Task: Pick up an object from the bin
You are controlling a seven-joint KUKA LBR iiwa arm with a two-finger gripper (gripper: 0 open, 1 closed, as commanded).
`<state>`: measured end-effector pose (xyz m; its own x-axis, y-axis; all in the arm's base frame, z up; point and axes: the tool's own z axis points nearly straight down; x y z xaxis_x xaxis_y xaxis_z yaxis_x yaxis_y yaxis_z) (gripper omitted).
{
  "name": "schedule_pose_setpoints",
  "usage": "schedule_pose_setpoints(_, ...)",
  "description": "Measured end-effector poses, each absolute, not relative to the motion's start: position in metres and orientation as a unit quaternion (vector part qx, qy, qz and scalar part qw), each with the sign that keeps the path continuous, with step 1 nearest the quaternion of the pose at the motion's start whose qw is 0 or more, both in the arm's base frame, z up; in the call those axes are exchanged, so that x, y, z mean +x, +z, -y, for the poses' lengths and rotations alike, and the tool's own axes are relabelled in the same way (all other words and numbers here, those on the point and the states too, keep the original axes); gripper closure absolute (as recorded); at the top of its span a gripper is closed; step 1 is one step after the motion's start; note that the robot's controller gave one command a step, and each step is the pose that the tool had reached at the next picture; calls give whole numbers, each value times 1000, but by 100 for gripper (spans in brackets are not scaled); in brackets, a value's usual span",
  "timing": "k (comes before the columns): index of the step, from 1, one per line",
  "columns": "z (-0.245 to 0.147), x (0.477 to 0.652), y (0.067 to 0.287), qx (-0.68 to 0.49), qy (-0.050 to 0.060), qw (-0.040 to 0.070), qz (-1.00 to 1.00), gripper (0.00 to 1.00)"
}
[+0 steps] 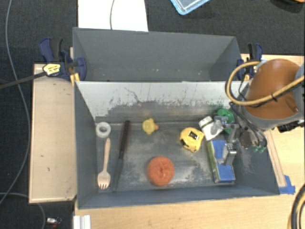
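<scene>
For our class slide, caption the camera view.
Gripper over a blue-and-green block at the right of the bin, beside a yellow tape measure.

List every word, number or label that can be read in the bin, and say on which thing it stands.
No text can be read.
The yellow tape measure has a dark label on its side, but it is too blurred to read.

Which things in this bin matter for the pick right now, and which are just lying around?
In play:
hand
blue and green block right beneath the hand, far right

Lying about:
yellow tape measure
orange ball
small yellow lump
black rod
wooden fork
tape roll
</scene>
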<state>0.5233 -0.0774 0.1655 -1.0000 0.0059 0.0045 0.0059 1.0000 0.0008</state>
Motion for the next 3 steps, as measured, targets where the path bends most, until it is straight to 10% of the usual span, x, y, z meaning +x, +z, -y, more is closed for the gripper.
schedule_pose_setpoints(1,77,525,169,-2,0,-1,1000,0)
schedule_pose_setpoints(2,75,571,111,46,1,-6,999,0)
schedule_pose_setpoints(3,-5,573,111,0,0,-6,1000,0)
